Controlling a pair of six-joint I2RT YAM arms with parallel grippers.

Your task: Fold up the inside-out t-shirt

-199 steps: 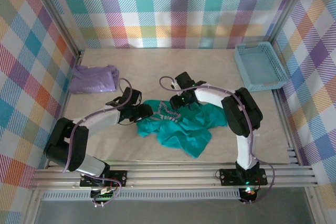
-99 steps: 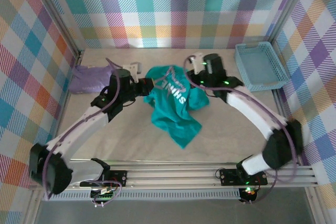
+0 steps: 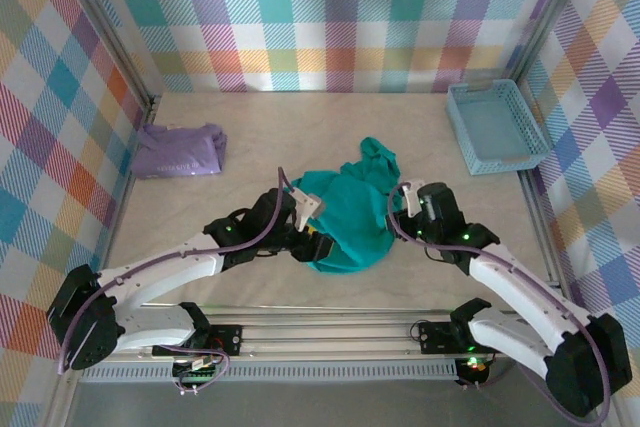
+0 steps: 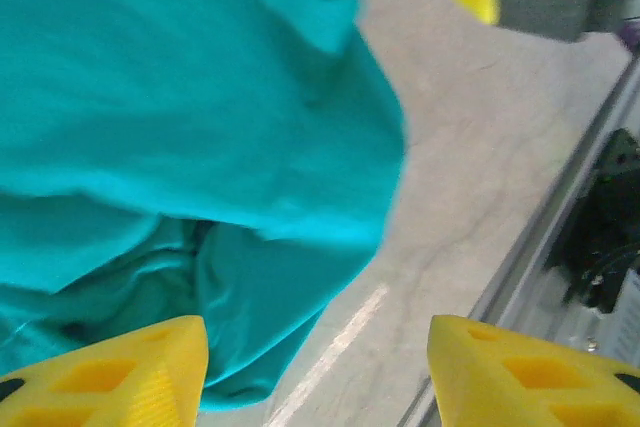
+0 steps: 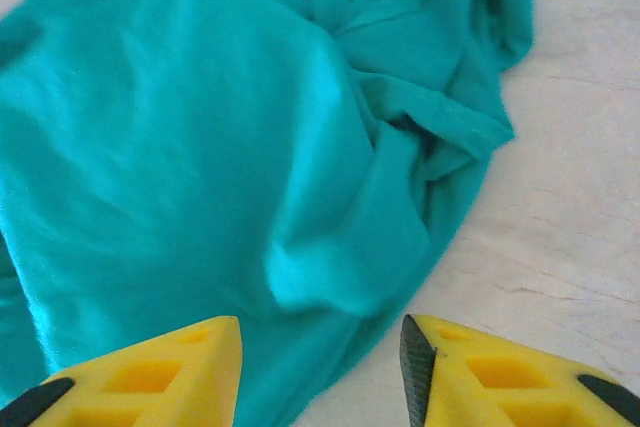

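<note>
one t-shirt (image 3: 350,215), teal, crumpled in a heap at mid-table (image 3: 300,117), bunched ridge at far end. left gripper (image 3: 309,217): just beside near-left edge of t-shirt, yellow fingertips (image 4: 120,372) spread wide, released, nothing clamped; cloth showing behind one fingertip in left wrist view. right gripper (image 3: 408,197): just beside right edge of t-shirt, fingers apart, released, empty; cloth lying loose below. lavender garment (image 3: 178,150): well apart, far left of t-shirt. light blue basket (image 3: 497,127): well apart, far right of t-shirt.
</note>
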